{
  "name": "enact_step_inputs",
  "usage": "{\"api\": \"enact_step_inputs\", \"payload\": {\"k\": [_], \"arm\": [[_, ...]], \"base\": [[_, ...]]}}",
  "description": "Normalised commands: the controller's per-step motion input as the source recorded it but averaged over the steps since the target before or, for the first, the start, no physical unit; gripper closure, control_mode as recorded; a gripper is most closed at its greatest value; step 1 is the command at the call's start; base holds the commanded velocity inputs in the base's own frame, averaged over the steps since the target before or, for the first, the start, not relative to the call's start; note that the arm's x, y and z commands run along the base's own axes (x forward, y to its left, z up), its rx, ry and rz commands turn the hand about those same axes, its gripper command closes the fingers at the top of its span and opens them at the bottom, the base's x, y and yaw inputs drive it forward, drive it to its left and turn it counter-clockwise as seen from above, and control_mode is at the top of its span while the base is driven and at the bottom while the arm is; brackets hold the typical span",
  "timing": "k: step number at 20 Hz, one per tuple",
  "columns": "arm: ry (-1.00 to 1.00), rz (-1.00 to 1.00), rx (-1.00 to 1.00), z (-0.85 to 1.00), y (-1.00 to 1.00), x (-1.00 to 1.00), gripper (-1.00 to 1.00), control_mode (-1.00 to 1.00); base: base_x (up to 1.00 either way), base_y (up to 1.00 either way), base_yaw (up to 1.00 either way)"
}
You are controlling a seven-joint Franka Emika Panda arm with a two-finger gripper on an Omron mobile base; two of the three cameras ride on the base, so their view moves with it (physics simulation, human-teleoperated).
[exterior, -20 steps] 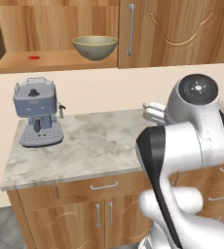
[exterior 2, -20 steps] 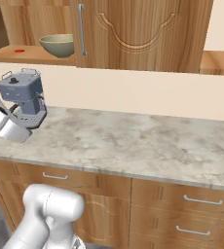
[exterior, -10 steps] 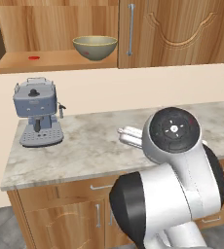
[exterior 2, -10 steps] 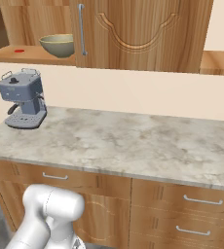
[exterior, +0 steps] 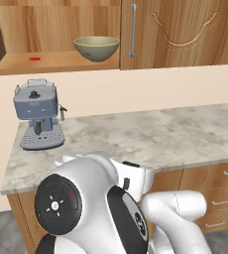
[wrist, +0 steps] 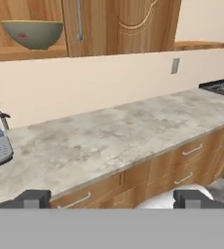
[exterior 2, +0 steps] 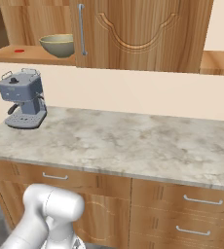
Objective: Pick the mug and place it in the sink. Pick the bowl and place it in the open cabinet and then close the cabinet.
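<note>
Already the bowl (exterior: 96, 48) sits on the light wood shelf of the cabinet (exterior: 185, 30), at the shelf's right end just beside the shut right-hand door and its silver handle (exterior: 133, 30), with a small red spot (exterior: 34, 59) on the shelf towards the left end. In the hand view the gripper (wrist: 112, 198) hangs low in front of the worktop (exterior 2: 133, 141) with its two tips spread as wide as they go and nothing between them. What seems left, judging by the bowl's place, is shutting the cabinet. A grey coffee machine (exterior: 36, 116) stands at the worktop's left end, below the open shelf. The risk from here is the reach: the arm is folded low before the base cabinets, and a wide swing up towards the open side could clip the coffee machine or catch the bowl's rim. The door to be swung lies out of sight to the left, so its angle cannot be judged; a push at the wrong edge could slide off it.
</note>
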Motion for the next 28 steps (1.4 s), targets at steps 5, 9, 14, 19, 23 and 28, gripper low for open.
{"api": "enact_step_inputs", "payload": {"k": [5,9,14,19,23,28], "arm": [[-0.1,0.0,-0.21,0.16,0.86,0.0,-1.0,-1.0],[-0.08,0.0,-0.16,0.08,0.69,0.0,-1.0,-1.0],[-0.09,0.0,-0.18,0.07,0.64,-0.05,-1.0,-1.0],[-0.06,-0.03,-0.2,0.18,0.51,-0.03,-1.0,-1.0],[-0.02,-0.03,-0.2,0.21,0.55,0.0,-1.0,-1.0],[-0.06,-0.01,-0.16,0.08,0.56,-0.04,-1.0,-1.0]], "base": [[0.0,0.0,0.0],[0.0,0.0,0.0],[0.0,0.0,0.0],[0.0,0.0,0.0],[0.0,0.0,0.0],[0.0,0.0,0.0]]}}
